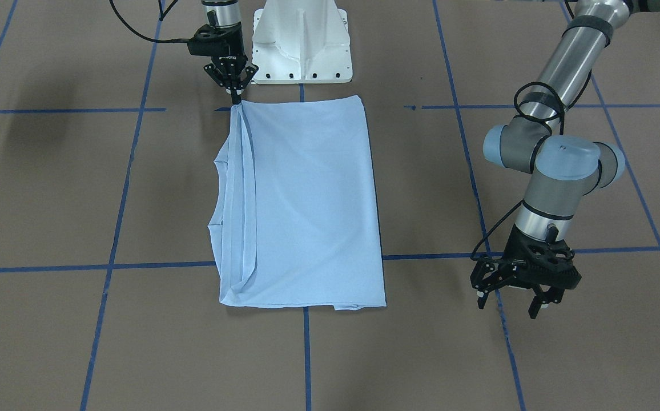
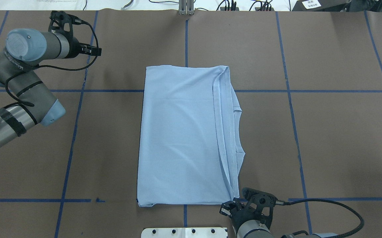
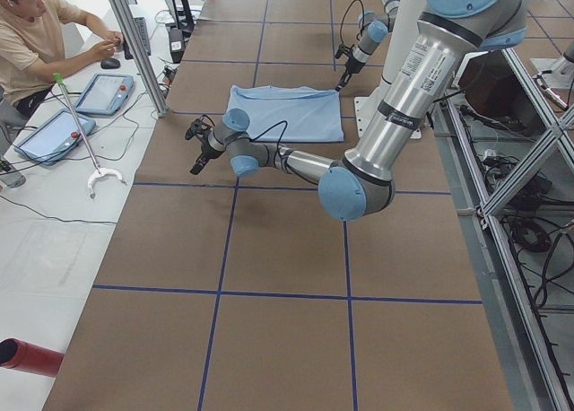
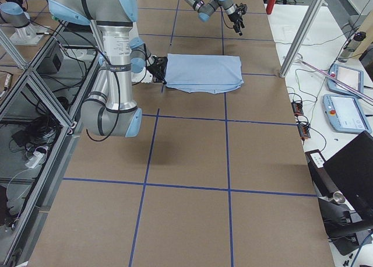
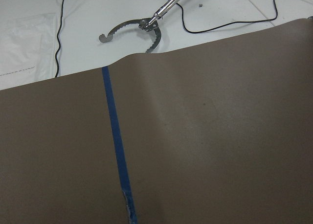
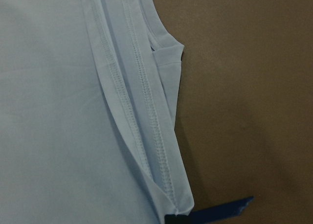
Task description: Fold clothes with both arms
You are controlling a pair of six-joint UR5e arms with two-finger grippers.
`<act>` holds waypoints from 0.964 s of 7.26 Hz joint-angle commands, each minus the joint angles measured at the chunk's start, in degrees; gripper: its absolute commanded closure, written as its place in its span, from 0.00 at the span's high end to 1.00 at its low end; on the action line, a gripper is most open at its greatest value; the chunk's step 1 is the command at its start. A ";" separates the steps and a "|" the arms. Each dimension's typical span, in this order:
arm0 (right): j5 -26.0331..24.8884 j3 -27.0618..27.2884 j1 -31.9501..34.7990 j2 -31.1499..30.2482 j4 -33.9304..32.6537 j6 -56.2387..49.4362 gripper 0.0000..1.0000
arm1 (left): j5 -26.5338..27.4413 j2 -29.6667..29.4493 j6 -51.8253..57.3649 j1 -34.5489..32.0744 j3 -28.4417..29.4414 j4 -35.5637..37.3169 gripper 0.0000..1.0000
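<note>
The light blue T-shirt lies flat, folded into a tall rectangle, in the middle of the brown table; it also shows in the overhead view. Its print and neck label are hidden. Layered hems and a sleeve edge run along its side toward my right arm. My right gripper stands at the shirt's near corner by the base, its fingers closed together on that corner. My left gripper is open and empty, hovering off the shirt's far corner, well apart from the cloth.
The white pedestal base stands just behind the shirt. Blue tape lines cross the table. A metal grabber tool lies off the table's far edge. An operator sits with tablets beyond that edge.
</note>
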 commanded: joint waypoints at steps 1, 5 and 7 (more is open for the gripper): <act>-1.02 -0.53 -0.25 0.18 0.00 0.36 0.99 | 0.00 0.44 -0.07 0.12 -0.18 -0.09 1.00; 3.95 -1.05 7.56 2.37 5.43 -18.06 1.00 | 0.00 0.44 -0.15 0.29 -0.62 -0.09 1.00; 6.18 -2.11 8.28 2.73 5.36 -28.17 1.00 | 0.00 0.44 -0.24 0.29 -0.88 0.00 1.00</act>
